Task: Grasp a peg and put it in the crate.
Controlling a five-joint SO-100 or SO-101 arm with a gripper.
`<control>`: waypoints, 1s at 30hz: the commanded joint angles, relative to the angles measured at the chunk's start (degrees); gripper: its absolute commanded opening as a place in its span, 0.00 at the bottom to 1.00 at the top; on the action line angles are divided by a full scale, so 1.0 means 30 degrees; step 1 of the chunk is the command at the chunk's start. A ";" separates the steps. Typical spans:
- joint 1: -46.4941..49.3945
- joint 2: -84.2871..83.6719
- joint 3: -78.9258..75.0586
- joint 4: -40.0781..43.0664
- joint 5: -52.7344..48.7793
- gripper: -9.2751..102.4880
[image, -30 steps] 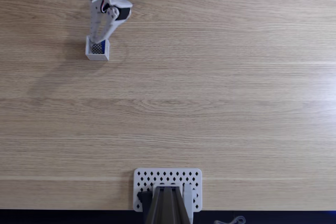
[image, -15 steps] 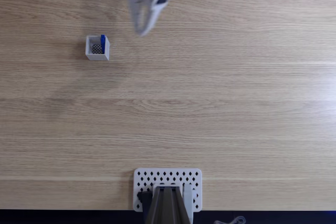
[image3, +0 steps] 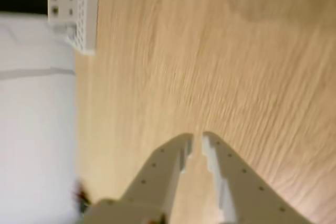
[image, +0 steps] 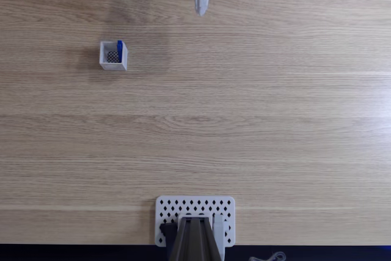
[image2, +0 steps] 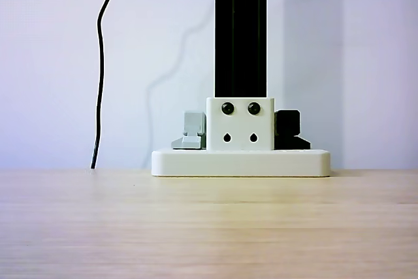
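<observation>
- Nearest the fixed camera, at the bottom edge of the counter (image: 263, 132), I see the white perforated plate (image: 195, 211) with its diamond holes, and a dark post foot (image: 194, 241) standing on it. The other view shows the same stand side-on: a black upright post (image2: 240, 31) in a white block on a smooth rounded base, with a thin black cable (image2: 101, 63) hanging against the pale wall.
- Across the middle, I have only bare wood-grain laminate, matte, with long straight streaks.
- Further off, toward the left in the fixed view, the crate (image: 113, 55) sits upright: a tiny white square box with thin walls and a dark mesh floor. The peg (image: 120, 48), slim blue plastic, stands inside it against the right wall, its tip just above the rim.
- Farthest away, at the top edge of the fixed view, the tool (image: 201, 9) hangs well apart from the crate. In the wrist view the tool (image3: 197, 139) is empty, its white studded fingers nearly together with a narrow gap between the tips; that picture is motion-blurred.
- My judgement: the peg is delivered, and the step in hand is pulling away. To do it well I would keep the tool high and clear of the crate, since such a light box could tip at a brush, then settle the arm at rest.
</observation>
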 commanded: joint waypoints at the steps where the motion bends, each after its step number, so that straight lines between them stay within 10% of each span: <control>1: 0.0000 0.3779 0.1289 0.0059 0.2725 0.09; 30: -0.0176 0.7207 0.6299 -0.1113 0.2725 0.08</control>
